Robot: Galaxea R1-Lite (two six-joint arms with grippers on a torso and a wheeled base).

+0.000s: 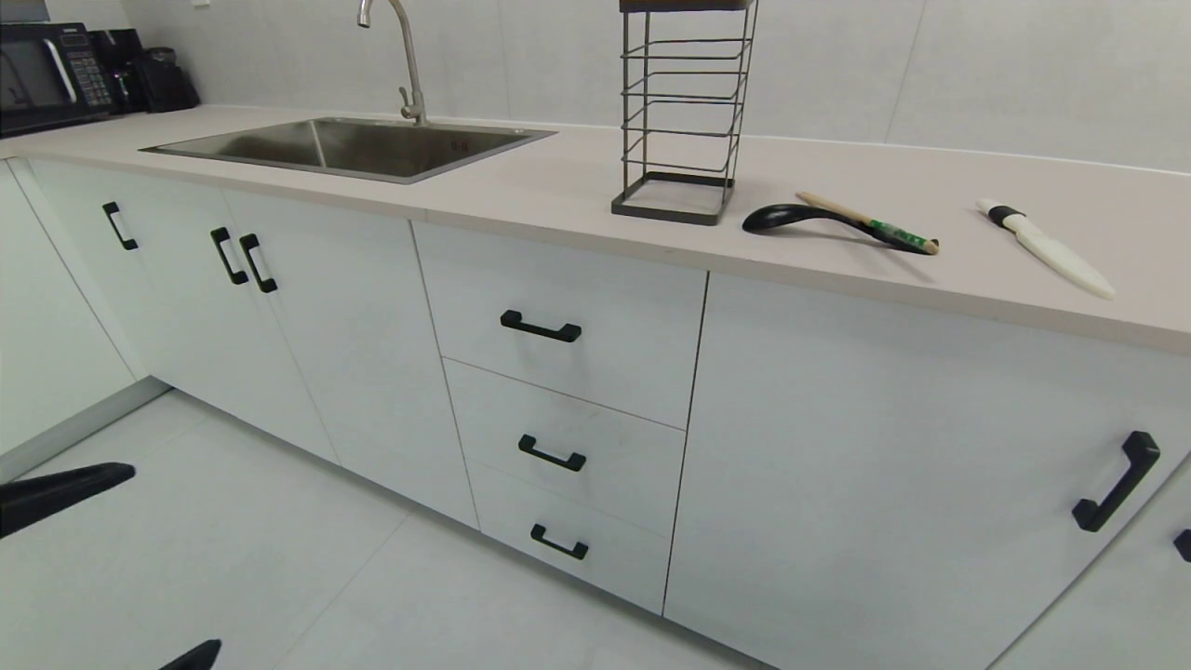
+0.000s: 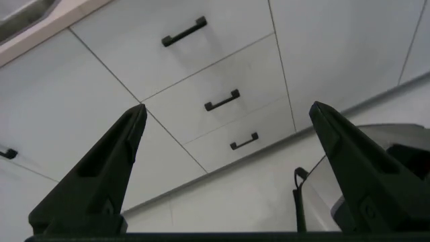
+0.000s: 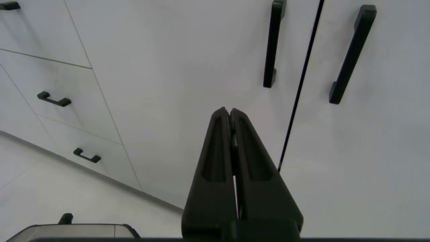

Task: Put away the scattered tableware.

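Note:
On the pale countertop (image 1: 577,191) lie a black ladle-like spoon (image 1: 805,218), wooden chopsticks in a green sleeve (image 1: 875,224) and a white knife with a black band (image 1: 1047,247). A tall dark wire rack (image 1: 682,112) stands just left of the spoon. My left gripper (image 1: 130,568) hangs low over the floor at the left, far from the counter; in the left wrist view it (image 2: 228,114) is open and holds nothing. My right gripper (image 3: 230,113) is shut on nothing and faces the white cabinet doors (image 3: 168,81).
A steel sink (image 1: 354,144) with a tap is set in the counter at the left, and a microwave (image 1: 46,74) stands in the far corner. Below the counter are three drawers with black handles (image 1: 541,327) between cabinet doors. The tiled floor (image 1: 233,577) lies in front.

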